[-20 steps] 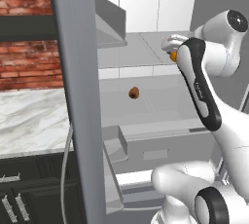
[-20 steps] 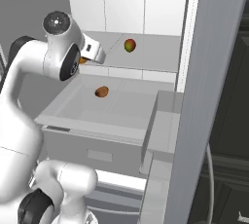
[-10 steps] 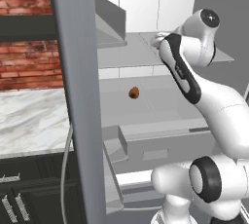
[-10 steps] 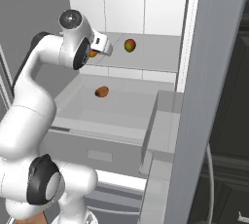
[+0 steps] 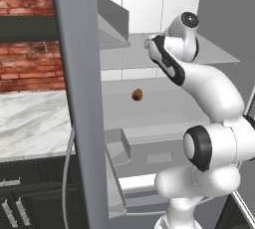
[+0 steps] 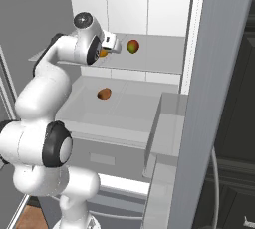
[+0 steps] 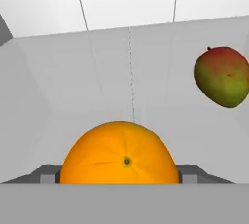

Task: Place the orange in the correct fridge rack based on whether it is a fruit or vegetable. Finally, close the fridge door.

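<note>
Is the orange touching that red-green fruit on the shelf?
Apart. In the hand view, bare grey shelf shows between the orange and the red-green fruit.

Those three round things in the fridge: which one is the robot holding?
The orange, bright and smooth, sits between the gripper fingers. The red-green fruit rests farther back; the brown item lies one shelf lower.
</note>
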{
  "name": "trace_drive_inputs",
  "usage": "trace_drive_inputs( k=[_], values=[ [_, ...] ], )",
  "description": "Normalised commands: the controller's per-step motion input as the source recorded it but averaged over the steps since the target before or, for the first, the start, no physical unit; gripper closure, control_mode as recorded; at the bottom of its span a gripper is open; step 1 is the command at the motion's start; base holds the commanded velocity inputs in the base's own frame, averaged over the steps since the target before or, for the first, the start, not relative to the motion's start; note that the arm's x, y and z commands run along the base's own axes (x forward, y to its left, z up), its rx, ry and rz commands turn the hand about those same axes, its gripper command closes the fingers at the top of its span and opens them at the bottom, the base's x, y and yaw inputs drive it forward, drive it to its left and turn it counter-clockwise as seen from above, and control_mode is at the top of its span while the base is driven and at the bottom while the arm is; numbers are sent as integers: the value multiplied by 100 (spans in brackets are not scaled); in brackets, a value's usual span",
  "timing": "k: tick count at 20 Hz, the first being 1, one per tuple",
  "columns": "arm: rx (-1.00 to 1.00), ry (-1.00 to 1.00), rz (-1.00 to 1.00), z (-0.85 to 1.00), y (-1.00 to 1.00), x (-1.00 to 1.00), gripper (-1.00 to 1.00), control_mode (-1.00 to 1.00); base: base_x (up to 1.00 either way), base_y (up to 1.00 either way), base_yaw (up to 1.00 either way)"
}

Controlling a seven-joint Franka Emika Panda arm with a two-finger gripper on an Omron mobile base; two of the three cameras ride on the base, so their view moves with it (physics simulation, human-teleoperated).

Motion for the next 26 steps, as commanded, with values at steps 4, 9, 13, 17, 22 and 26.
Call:
trace_drive_inputs(
  k=[4, 9, 13, 17, 22, 26],
  values=[
    [-5, 1, 0, -27, 5, 100, -100, -100, 0, 0, 0],
    [1, 0, 0, -1, 0, 39, -100, -100, 0, 0, 0],
    [0, 0, 0, 11, 0, -6, -100, -100, 0, 0, 0],
    [0, 0, 0, 30, 0, -46, -100, -100, 0, 0, 0],
    [0, 0, 0, 31, 0, -83, -100, -100, 0, 0, 0],
    [0, 0, 0, 4, 1, -100, -100, -100, 0, 0, 0]
  ],
)
